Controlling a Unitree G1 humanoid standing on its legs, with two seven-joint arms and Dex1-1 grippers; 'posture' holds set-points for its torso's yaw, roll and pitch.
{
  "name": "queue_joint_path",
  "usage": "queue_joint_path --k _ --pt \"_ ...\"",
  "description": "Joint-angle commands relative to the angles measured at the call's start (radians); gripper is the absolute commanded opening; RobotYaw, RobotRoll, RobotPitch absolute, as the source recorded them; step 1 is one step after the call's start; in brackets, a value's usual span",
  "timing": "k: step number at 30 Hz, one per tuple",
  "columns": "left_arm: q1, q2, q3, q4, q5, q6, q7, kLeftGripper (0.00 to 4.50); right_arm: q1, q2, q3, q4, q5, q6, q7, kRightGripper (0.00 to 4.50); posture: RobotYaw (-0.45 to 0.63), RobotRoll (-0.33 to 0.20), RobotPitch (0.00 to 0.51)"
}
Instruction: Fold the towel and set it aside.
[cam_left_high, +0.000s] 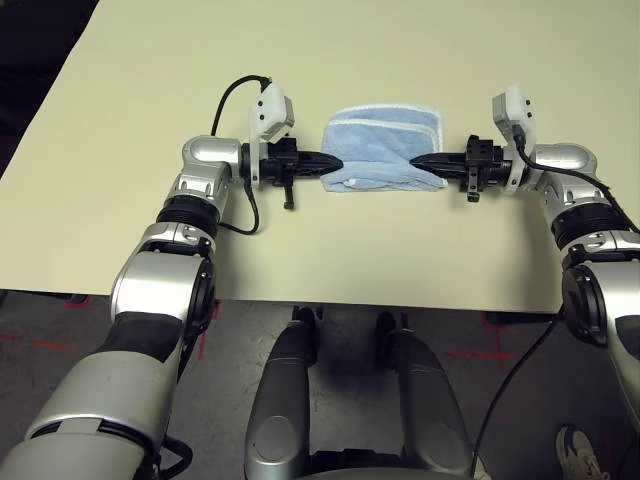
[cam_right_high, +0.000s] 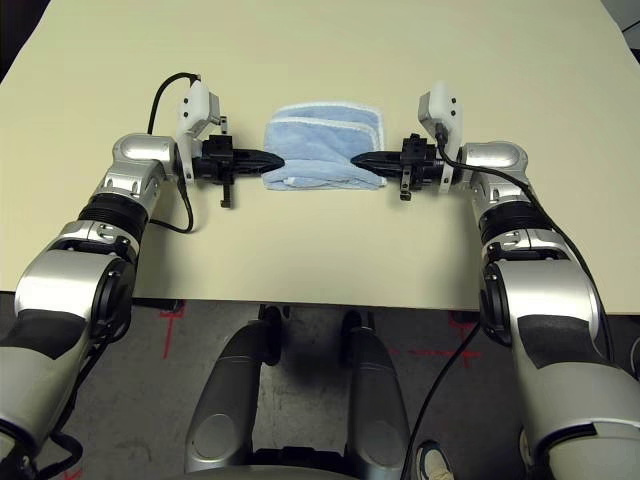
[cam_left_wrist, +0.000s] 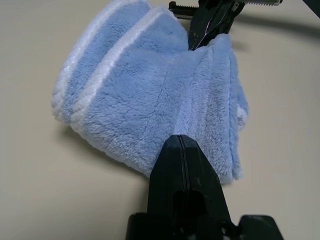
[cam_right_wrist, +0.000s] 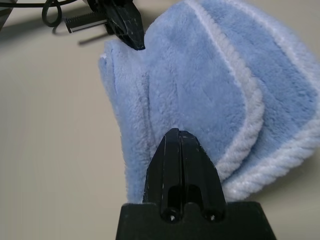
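Note:
The towel (cam_left_high: 385, 150), light blue with a whitish border, lies folded in layers on the table, centred between my two arms. My left gripper (cam_left_high: 335, 163) is shut, and its tip rests against the towel's left near corner. My right gripper (cam_left_high: 418, 160) is also shut, with its tip at the towel's right near corner. In the left wrist view my closed left gripper (cam_left_wrist: 181, 140) lies over the towel (cam_left_wrist: 150, 100), with no cloth seen between the fingers. The right wrist view shows the right gripper (cam_right_wrist: 175, 132) the same way on the towel (cam_right_wrist: 200, 85).
The beige table (cam_left_high: 300, 60) stretches wide beyond and beside the towel. Its near edge runs just below my forearms. Below that is dark floor with red tape marks.

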Motion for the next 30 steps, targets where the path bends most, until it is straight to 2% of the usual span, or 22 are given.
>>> queue_joint_path --k 1,7,14,20,30 --pt "0.001 0.019 0.019 0.033 -0.002 0.023 0.004 0.01 -0.021 -0.040 -0.075 -0.002 0.072 0.081 0.072 0.00 0.09 0.000 0.326" --pt "-0.106 0.013 0.103 0.002 -0.090 0.118 -0.053 0.01 -0.084 -0.058 -0.137 -0.021 0.118 0.155 0.048 0.00 0.07 0.000 0.324" --pt "-0.193 -0.044 0.149 0.031 -0.115 0.154 0.019 0.01 -0.108 0.036 -0.131 0.007 0.080 0.108 -0.102 0.00 0.07 0.000 0.323" --pt "-0.153 -0.088 0.116 0.049 -0.070 0.120 0.035 0.01 -0.081 0.108 -0.085 0.046 -0.004 0.023 -0.252 0.00 0.09 0.000 0.327" --pt "-0.053 -0.110 0.060 0.071 0.012 0.016 0.139 0.01 -0.071 0.123 -0.060 0.079 -0.075 -0.019 -0.380 0.00 0.08 0.000 0.329"
